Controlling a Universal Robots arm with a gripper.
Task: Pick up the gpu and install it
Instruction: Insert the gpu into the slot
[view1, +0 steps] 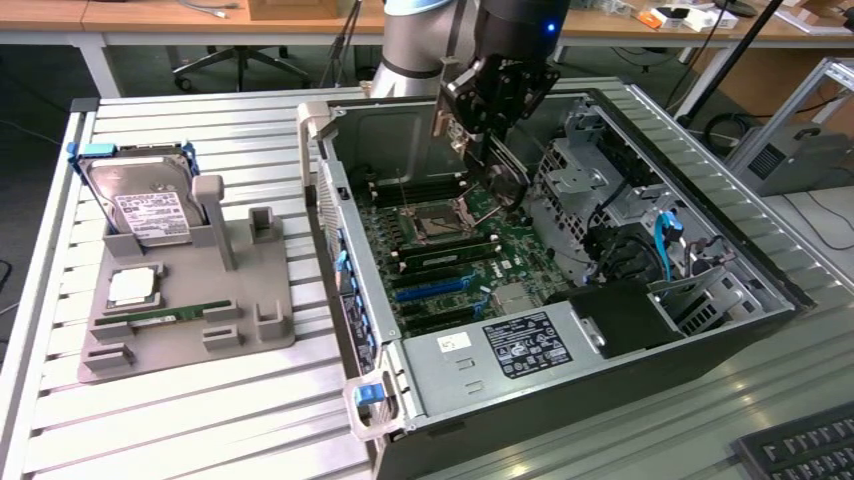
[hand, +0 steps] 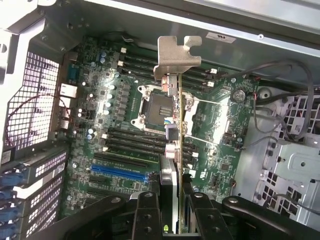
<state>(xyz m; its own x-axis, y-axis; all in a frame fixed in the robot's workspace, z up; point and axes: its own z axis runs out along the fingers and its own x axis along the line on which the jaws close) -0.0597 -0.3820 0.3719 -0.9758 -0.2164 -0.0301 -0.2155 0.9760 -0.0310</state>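
So my gripper (hand: 172, 202) is clamped on the gpu (hand: 178, 125), holding it edge-on with its silver bracket (hand: 178, 50) at the end away from the fingers. I'd call the pickup part done. The card hangs over the motherboard (hand: 110, 125) inside the open case (view1: 324, 190). It's not in any slot as far as I can tell, so seating it is what's left.

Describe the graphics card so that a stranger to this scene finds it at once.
Find the large open black computer case on the slatted metal table. Over its green motherboard, the robot's black hand grips a thin green card with a silver metal end bracket. It alone is held in the air.
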